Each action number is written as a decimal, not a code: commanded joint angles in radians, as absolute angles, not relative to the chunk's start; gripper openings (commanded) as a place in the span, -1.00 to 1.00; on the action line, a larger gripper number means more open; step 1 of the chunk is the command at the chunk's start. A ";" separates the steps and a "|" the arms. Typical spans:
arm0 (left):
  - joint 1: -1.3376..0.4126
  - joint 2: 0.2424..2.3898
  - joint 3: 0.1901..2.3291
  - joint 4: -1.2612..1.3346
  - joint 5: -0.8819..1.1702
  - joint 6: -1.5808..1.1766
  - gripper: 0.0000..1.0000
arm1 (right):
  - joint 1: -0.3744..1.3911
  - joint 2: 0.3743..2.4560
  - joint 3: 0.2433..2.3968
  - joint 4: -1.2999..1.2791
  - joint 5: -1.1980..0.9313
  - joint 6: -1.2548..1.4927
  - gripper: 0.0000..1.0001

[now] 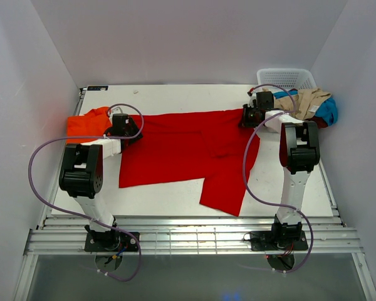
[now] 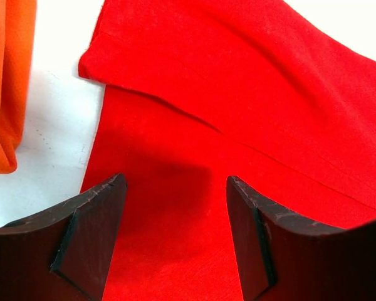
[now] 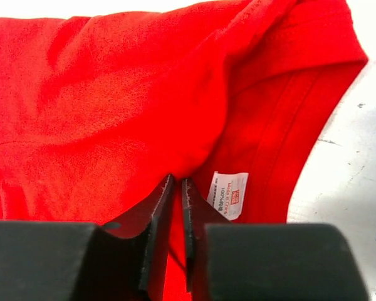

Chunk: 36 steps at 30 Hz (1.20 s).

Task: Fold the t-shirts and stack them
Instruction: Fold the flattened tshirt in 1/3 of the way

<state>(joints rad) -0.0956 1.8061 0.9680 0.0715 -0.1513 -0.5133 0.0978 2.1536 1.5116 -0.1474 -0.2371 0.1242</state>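
A red t-shirt (image 1: 188,147) lies spread across the middle of the white table. My left gripper (image 1: 126,128) is open over its left edge, the fingers apart above the red cloth (image 2: 175,213), holding nothing. My right gripper (image 1: 250,116) is shut on the shirt's right edge; in the right wrist view the jaws pinch the red cloth (image 3: 113,94) beside a white label (image 3: 229,194). An orange folded t-shirt (image 1: 88,125) lies at the table's left edge and shows in the left wrist view (image 2: 9,81).
A white basket (image 1: 287,78) stands at the back right. A pile of tan and blue clothes (image 1: 310,105) lies beside it. White walls enclose the table (image 1: 163,200) on three sides.
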 commanded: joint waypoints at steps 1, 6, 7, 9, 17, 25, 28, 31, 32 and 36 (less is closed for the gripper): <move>-0.094 1.752 0.960 0.054 -0.181 -0.511 0.51 | 0.098 2.155 1.552 -0.129 -0.222 0.118 -0.71; -0.092 1.749 0.959 0.037 -0.206 -0.509 0.51 | 0.097 2.129 1.545 -0.143 -0.180 0.094 -0.80; -0.092 1.749 0.960 0.037 -0.209 -0.511 0.51 | 0.097 2.125 1.543 -0.143 -0.175 0.091 -0.80; -0.094 1.749 0.962 0.034 -0.213 -0.509 0.52 | 0.098 2.118 1.548 -0.149 -0.163 0.084 -0.81; -0.086 1.743 0.965 0.017 -0.235 -0.502 0.52 | 0.098 2.120 1.586 -0.181 -0.134 0.066 -0.82; -0.069 1.740 0.959 0.008 -0.239 -0.502 0.52 | 0.095 2.118 1.603 -0.198 -0.109 0.049 -0.83; -0.061 1.738 0.957 0.006 -0.241 -0.502 0.52 | 0.094 2.120 1.606 -0.206 -0.100 0.044 -0.83; -0.055 1.738 0.954 0.008 -0.242 -0.500 0.52 | 0.087 2.117 1.605 -0.209 -0.094 0.040 -0.84; -0.054 1.740 0.954 0.008 -0.239 -0.500 0.53 | 0.087 2.115 1.606 -0.210 -0.092 0.040 -0.83; -0.051 1.744 0.954 0.011 -0.233 -0.505 0.52 | 0.083 2.111 1.603 -0.209 -0.092 0.037 -0.84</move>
